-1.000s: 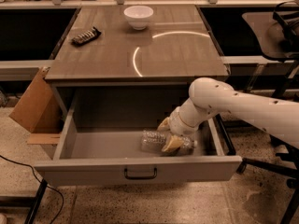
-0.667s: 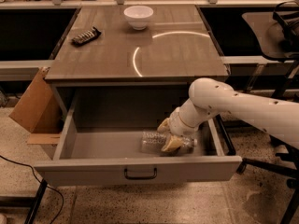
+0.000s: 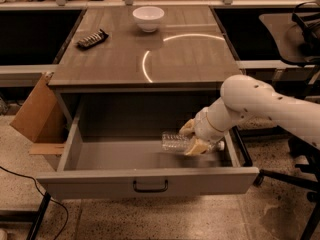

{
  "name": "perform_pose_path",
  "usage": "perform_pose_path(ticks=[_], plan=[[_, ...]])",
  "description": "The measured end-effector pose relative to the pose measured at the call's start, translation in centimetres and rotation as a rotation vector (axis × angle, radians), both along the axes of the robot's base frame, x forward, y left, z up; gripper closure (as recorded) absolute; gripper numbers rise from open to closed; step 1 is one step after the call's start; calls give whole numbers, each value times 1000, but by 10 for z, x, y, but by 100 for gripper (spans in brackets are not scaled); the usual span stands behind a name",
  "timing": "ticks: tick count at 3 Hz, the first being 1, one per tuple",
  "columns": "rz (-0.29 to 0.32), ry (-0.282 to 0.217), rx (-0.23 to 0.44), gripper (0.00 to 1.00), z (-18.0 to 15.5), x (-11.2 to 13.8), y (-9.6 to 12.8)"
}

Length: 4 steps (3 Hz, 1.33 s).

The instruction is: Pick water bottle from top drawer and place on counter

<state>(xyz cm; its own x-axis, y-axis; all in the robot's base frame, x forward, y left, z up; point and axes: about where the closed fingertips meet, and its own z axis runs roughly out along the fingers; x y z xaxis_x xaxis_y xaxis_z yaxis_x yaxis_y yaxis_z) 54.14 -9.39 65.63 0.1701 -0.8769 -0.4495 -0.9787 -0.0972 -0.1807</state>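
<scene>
The top drawer (image 3: 100, 180) stands pulled open below the counter (image 3: 190, 59). The water bottle (image 3: 174, 141), clear and crinkled, lies on its side in the right part of the drawer, its white cap end to the right. My gripper (image 3: 191, 138) reaches down into the drawer from the right on a white arm. Its tan fingers (image 3: 196, 147) are closed around the bottle's middle, one behind it and one in front. The bottle seems held just above the drawer floor.
A white bowl (image 3: 148, 18) and a dark flat object (image 3: 92, 38) sit at the back of the counter. A cardboard box (image 3: 35, 111) leans against the cabinet's left side. A chair (image 3: 295, 29) stands at the right. The drawer's dark handle (image 3: 150, 186) is at the front centre.
The bottle and my gripper have moved slightly up and to the right inside the drawer. The drawer and the things on the counter have not moved.
</scene>
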Motion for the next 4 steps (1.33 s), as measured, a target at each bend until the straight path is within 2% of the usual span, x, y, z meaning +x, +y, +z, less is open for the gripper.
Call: perform_pose_path(ticks=[1,2,3,4], plan=[[-31,-119,22,100,76,-5,-47],[-38,-201,50,100,127,-8,-79],[-38,-201,50,100,127,-8,-79],[-4,-267,82,100,165,3,-72]])
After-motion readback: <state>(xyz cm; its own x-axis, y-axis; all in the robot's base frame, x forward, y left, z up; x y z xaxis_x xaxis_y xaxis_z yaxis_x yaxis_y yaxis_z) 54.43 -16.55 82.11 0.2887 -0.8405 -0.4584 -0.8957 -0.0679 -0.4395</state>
